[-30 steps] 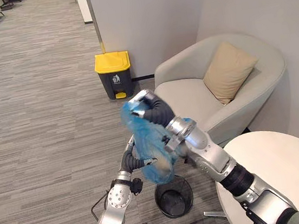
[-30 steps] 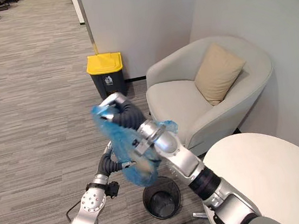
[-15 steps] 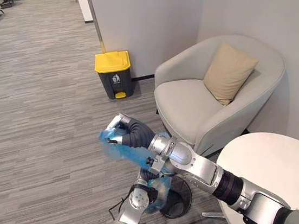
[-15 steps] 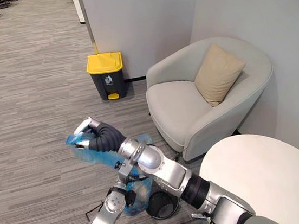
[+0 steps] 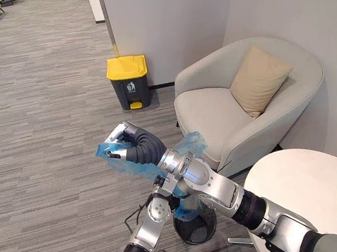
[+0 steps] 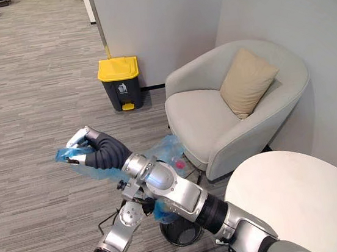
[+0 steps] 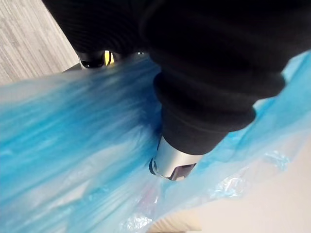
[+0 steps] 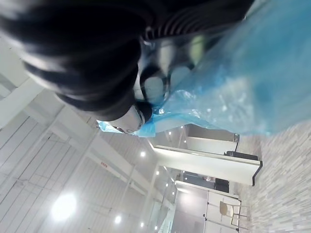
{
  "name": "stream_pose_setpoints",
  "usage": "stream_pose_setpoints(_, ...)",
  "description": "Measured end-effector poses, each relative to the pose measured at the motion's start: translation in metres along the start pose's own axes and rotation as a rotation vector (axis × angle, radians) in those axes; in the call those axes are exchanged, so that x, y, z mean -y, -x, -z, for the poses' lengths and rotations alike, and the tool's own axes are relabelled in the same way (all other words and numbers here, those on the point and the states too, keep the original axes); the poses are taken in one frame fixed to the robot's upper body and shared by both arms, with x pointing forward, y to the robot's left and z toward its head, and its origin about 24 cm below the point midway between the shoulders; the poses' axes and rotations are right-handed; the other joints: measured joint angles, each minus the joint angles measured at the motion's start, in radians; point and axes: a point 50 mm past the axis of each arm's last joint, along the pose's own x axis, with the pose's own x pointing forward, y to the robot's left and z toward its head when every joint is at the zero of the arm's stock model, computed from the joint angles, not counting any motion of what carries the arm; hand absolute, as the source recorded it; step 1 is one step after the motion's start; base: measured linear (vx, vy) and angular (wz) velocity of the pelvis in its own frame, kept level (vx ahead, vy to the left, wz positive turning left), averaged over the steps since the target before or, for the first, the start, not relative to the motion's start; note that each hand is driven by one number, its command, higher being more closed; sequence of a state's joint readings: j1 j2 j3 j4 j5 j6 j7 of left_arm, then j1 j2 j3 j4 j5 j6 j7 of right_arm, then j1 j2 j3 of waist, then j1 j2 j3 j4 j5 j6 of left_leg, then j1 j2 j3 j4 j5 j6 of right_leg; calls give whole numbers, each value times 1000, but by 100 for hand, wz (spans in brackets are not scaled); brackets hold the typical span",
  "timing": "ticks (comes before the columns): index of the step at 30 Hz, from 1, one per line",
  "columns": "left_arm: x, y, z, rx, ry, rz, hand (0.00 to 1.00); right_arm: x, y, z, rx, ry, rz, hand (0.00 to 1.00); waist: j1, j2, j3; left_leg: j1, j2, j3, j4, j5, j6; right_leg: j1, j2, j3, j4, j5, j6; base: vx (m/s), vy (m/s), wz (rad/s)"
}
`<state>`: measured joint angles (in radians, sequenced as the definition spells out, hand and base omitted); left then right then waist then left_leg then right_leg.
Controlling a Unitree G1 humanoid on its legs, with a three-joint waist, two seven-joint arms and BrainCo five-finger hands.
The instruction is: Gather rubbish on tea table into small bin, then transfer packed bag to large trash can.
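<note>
A blue plastic bag (image 5: 141, 166) hangs stretched in the air above the small black mesh bin (image 5: 199, 226) on the floor. My right hand (image 5: 126, 142) reaches across to the left and is shut on the bag's upper edge; its curled fingers (image 8: 150, 87) pinch the blue film. The bag runs from that hand back under my right forearm, with a loose flap (image 5: 190, 143) sticking up behind it. My left hand (image 7: 209, 97) comes up from below and is pressed into the bag's lower part. The large yellow-lidded trash can (image 5: 128, 82) stands by the wall.
A light grey armchair (image 5: 216, 114) with a tan cushion (image 5: 260, 78) sits to the right of the trash can. The round white tea table (image 5: 311, 188) is at the lower right. Grey carpet stretches away to the left.
My right hand has moved to the left with the bag's edge, pulling the bunched bag out wide. My left arm has moved in under the right forearm, against the bag's lower part.
</note>
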<state>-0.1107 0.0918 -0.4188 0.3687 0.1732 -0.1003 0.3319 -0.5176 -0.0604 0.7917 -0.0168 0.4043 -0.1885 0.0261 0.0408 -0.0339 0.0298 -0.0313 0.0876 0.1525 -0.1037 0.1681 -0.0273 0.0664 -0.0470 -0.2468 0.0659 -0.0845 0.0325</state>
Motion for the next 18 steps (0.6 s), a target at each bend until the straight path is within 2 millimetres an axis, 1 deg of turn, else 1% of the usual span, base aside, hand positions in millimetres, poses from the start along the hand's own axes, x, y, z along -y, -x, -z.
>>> stream_pose_setpoints(4, -5, -3, -13, 50, 61, -31, 100, 1, 8, 7, -22, -24, 26, 100, -2, 0, 0, 1, 0, 0, 0, 0, 0, 0, 0, 0, 2, 0, 0, 0, 0, 0)
stream_pose_setpoints(7, -9, -4, -16, 65, 78, -48, 100, 2, 13, 10, -34, -20, 36, 100, -4, 0, 0, 3, 0, 0, 0, -3, -4, 0, -1, 0, 3, -1, 0, 0, 0, 0)
stream_pose_setpoints(11, -16, -3, -20, 82, 109, -80, 100, 16, 24, 14, -51, 30, 118, 100, -3, -1, 1, 5, -9, 0, 0, 0, 0, 0, -3, -1, 4, -1, 0, 0, 0, 0)
stream_pose_setpoints(12, -20, -3, -21, 87, 113, -94, 100, 18, 27, 14, -58, 54, 129, 0, -4, -1, 1, 5, -10, 0, 0, 0, 1, 0, -4, -1, 4, -1, 0, 0, 0, 0)
stream_pose_setpoints(13, -26, -2, -22, 95, 125, -117, 100, 24, 33, 15, -70, 94, 158, 0, -7, -1, 1, 6, -12, 0, 0, 1, 1, 1, -6, -1, 4, -1, 0, 0, 0, 0)
stream_pose_setpoints(15, -31, 0, -20, 95, 136, -130, 100, 32, 41, 17, -94, 150, 194, 0, -9, -1, 1, 7, -14, 0, 0, 1, 1, 1, -8, -1, 3, -1, 1, 0, 0, 0)
stream_pose_setpoints(16, -34, 3, -16, 81, 143, -145, 100, 38, 48, 19, -116, 195, 213, 0, -13, -2, 1, 8, -16, 1, 0, 1, 1, 1, -10, -1, 3, -2, 2, 0, 0, 0)
stream_pose_setpoints(17, -36, 5, -14, 74, 145, -152, 100, 41, 50, 19, -124, 216, 219, 0, -16, -2, 1, 8, -17, 1, 0, 1, 1, 1, -11, -1, 3, -2, 2, 0, 0, 0)
stream_pose_setpoints(18, -40, 10, -7, 51, 149, -173, 100, 47, 56, 18, -140, 278, 230, 0, -25, -3, 2, 8, -18, 1, 0, 0, 1, 1, -12, -1, 3, -2, 2, 0, 0, 0)
